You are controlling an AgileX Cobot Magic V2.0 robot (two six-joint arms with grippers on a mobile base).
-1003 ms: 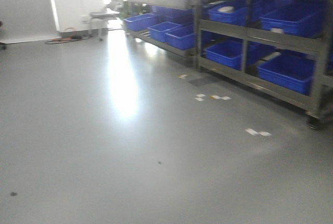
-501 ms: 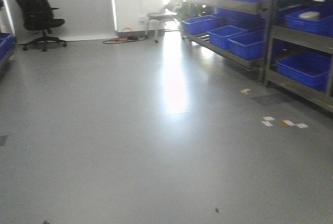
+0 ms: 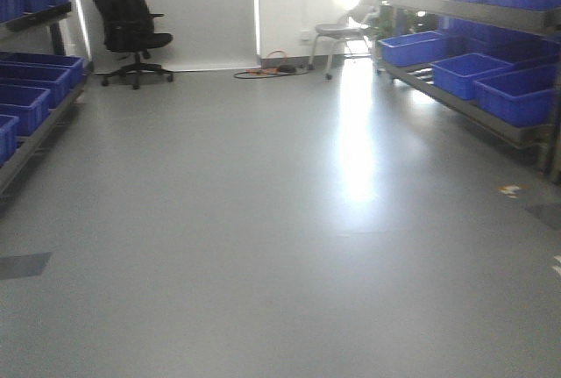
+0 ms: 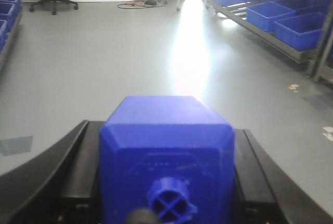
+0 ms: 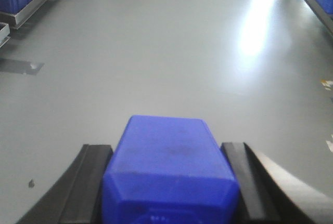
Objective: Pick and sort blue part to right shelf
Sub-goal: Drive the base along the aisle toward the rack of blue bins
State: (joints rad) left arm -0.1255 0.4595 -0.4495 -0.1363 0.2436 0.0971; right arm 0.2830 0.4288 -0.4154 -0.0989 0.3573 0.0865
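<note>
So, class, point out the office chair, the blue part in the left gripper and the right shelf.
Office chair (image 3: 118,14): front view, backrest.
Blue part (image 4: 166,112): left wrist view, top face.
Right shelf (image 3: 500,13): front view, upper front rail.

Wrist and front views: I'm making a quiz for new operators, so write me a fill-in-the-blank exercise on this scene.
1. The left gripper is shut on a blue part whose near face bears a round boss with a ____-shaped mark.
2. The right gripper is ____ on a second blue part.
3. In the front view, the office chair is coloured ____.
4. The bins on the right shelf are coloured ____.
Missing words: cross; shut; black; blue.
</note>
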